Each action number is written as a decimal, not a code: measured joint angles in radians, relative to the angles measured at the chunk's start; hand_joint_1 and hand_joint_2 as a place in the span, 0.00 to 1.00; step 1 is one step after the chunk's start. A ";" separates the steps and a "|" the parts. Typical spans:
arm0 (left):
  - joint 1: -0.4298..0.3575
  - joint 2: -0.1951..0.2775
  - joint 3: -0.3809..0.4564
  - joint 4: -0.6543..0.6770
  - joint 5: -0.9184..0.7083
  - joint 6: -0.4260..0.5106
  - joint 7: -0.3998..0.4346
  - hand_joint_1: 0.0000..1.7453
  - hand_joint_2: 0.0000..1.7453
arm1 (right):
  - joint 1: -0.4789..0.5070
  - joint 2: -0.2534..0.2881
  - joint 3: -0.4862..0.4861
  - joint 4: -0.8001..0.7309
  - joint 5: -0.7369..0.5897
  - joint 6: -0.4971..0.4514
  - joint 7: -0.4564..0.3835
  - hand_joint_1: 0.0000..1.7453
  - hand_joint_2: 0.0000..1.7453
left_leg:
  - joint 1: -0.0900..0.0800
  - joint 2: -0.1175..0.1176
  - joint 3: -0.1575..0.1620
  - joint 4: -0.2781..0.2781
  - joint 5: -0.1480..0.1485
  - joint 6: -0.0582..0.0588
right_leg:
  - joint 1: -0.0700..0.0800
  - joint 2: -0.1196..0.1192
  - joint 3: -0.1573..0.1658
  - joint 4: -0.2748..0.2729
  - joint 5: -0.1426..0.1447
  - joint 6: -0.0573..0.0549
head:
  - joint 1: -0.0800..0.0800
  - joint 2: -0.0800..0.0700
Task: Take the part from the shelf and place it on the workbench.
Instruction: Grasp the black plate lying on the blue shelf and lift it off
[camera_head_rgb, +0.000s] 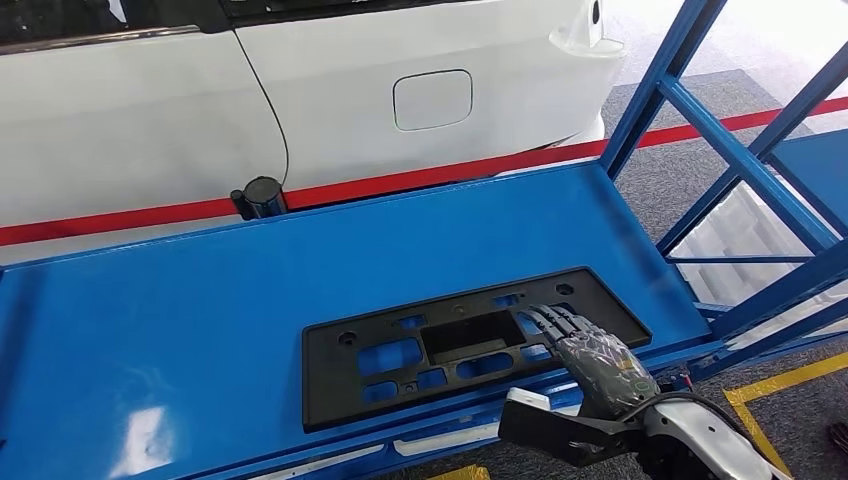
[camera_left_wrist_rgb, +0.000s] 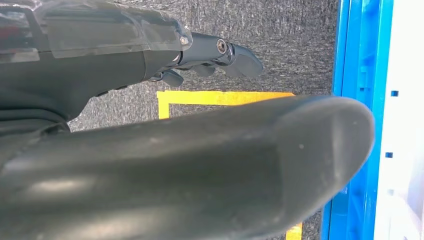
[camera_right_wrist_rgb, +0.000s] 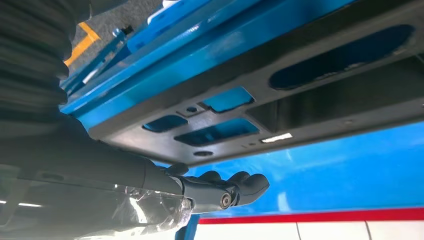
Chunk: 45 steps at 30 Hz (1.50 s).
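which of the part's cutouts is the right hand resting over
The right hand lies over the cutouts at the black part's right end, beside the large central rectangular recess.

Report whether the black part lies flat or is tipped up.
Flat: the part lies on the blue bench, the right hand over its near right end.

Dark grey robot hand (camera_head_rgb: 590, 352) — clear film wrapped (silver arm).

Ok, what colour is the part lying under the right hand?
Black. The flat part with cut-outs lies on the blue surface; the head view shows it best, with the right hand over it.
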<state>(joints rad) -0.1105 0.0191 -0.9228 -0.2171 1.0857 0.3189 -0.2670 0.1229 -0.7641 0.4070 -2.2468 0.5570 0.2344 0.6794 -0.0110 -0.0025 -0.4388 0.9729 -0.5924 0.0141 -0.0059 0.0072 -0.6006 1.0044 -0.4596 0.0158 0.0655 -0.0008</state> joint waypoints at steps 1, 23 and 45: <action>0.000 0.000 0.000 0.000 0.000 0.000 0.000 0.00 0.00 | 0.003 0.000 0.000 0.005 0.000 -0.005 0.000 0.00 1.00 | 0.000 0.000 0.000 0.000 0.000 0.000 | 0.000 0.000 0.000 0.000 0.000 0.000 | 0.000 0.000; 0.000 0.004 0.000 0.000 0.007 -0.005 -0.009 0.00 0.00 | 0.035 0.003 -0.072 0.056 0.104 0.004 0.000 0.00 1.00 | 0.000 0.000 0.000 0.000 0.000 0.000 | 0.000 0.000 0.000 0.000 0.000 0.000 | 0.000 0.000; 0.000 0.007 0.000 0.000 0.003 -0.008 -0.019 0.00 0.00 | 0.062 0.014 -0.137 0.083 0.214 0.012 0.000 0.00 1.00 | 0.000 -0.001 0.000 0.000 0.000 0.000 | 0.000 0.000 0.000 0.000 0.000 0.000 | 0.000 0.000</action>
<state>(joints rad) -0.1105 0.0257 -0.9228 -0.2171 1.0888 0.3111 -0.2857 0.1848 -0.7504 0.2700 -2.1638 0.7713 0.2462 0.6794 -0.0111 -0.0031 -0.4387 0.9729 -0.5923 0.0141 -0.0058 0.0074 -0.6006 1.0043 -0.4596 0.0158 0.0653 -0.0008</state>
